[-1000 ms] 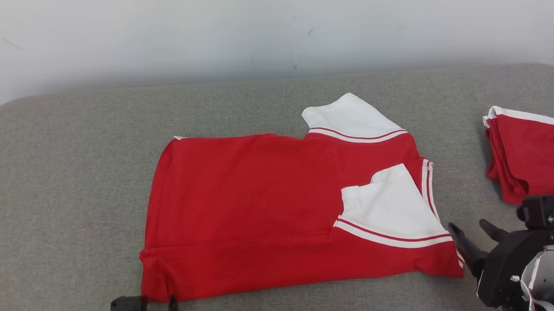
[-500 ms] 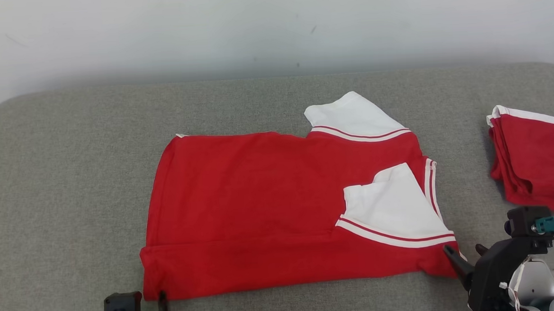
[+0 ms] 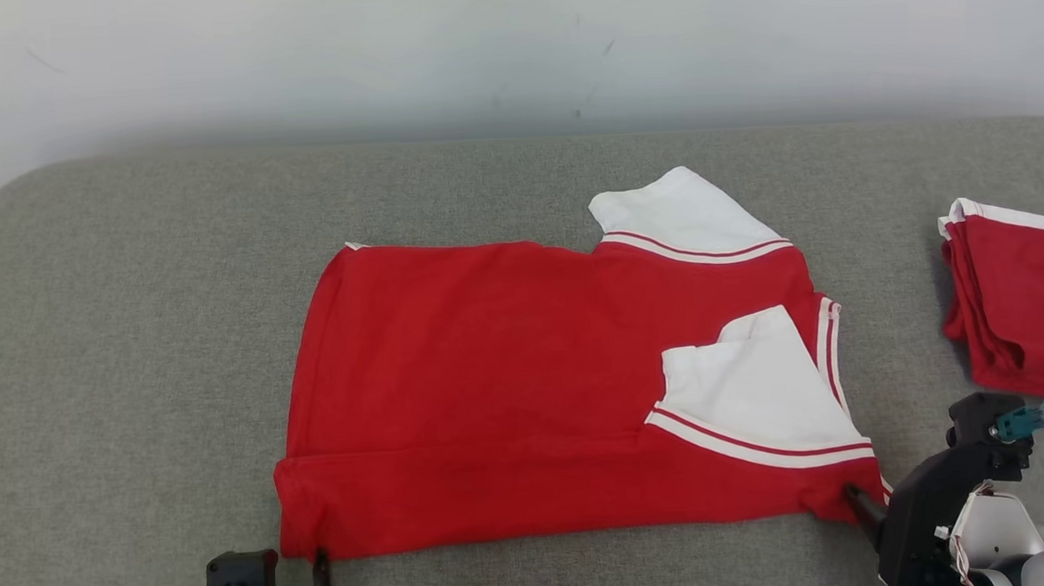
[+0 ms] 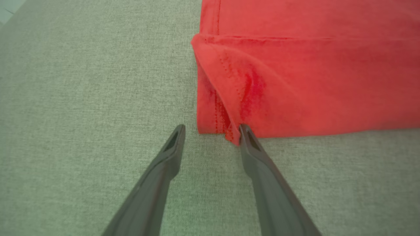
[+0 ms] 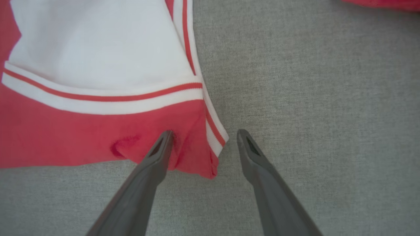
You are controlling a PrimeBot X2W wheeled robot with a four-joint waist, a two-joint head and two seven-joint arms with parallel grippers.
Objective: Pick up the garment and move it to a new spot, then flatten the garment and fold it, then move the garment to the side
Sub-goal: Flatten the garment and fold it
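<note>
The garment, red with white sleeves, the near one folded inward, lies flat on the grey padded surface. My left gripper sits at the garment's near left corner. In the left wrist view it is open, its right fingertip touching the hem corner. My right gripper is at the near right corner. In the right wrist view it is open and straddles the corner, with the left fingertip resting on the red cloth.
A second folded red garment lies at the far right, about a hand's width from my right arm; its edge shows at the top of the right wrist view. A pale wall runs behind the surface.
The camera has shifted a little. My right gripper has dropped onto the garment's near right corner. The left gripper has stayed at the left corner.
</note>
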